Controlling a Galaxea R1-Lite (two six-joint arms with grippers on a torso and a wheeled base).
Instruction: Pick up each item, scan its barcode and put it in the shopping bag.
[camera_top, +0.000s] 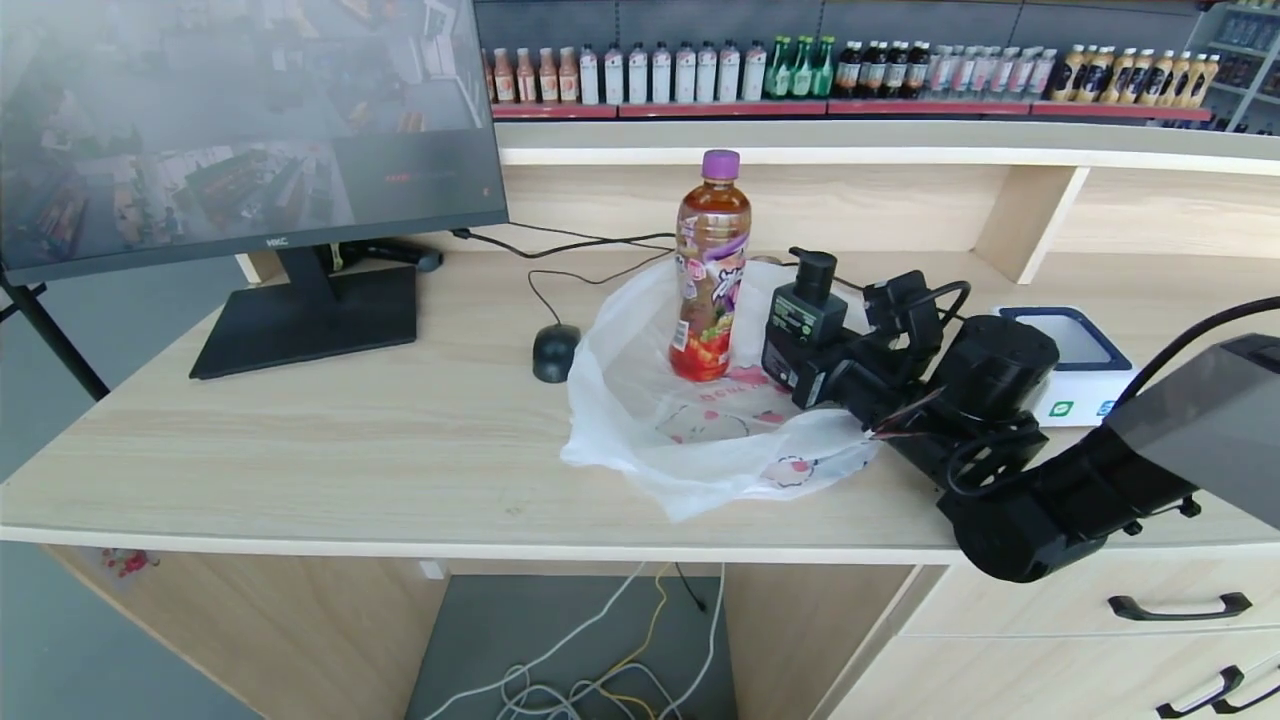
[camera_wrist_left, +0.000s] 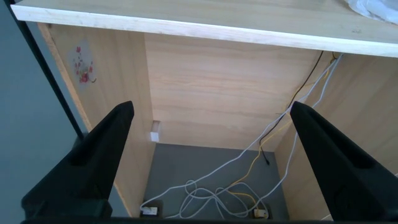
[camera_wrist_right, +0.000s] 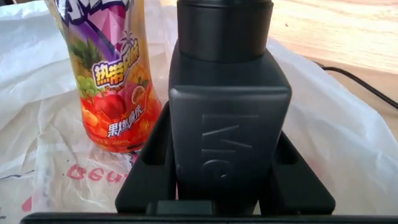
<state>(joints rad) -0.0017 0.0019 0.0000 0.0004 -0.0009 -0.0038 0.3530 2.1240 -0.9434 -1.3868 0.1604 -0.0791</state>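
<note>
White plastic shopping bag (camera_top: 640, 420): lies slumped and open at mid-desk, right of the mouse (camera_top: 555, 352). Thin film with no stiffness, so it will slide and collapse if nudged.
Juice bottle (camera_top: 711, 270): stands upright on the bag's far half, purple cap on, film bunched round its base. Can't tell whether it sits inside the mouth or on top of the film.
Bottle handling (judged): full or nearly so, so moderately heavy. PET wall is stiff enough to squeeze, but the glossy label sleeve is likely slick. It is tall on a narrow foot and standing on soft film, so it tips easily.
Hold point (judged): mid-body across the label band, below the shoulder. The neck is too narrow and a grip there would let the weight swing.
Right gripper (camera_top: 850, 365): just right of the bottle, low over the bag, fingers clamped on a black pump bottle (camera_top: 800, 315). The pump head points up.
Left gripper (camera_wrist_left: 211, 118): parked below the desk's (camera_top: 300, 450) near edge, fingers spread wide with nothing between them, loose cables (camera_wrist_left: 211, 193) on the floor beneath.
Nearby: monitor (camera_top: 240, 120) far left; white box with a dark window (camera_top: 1075, 365) right of the arm.
Risk (judged): pump bottle or wrist brushing the juice bottle and toppling it.
</note>
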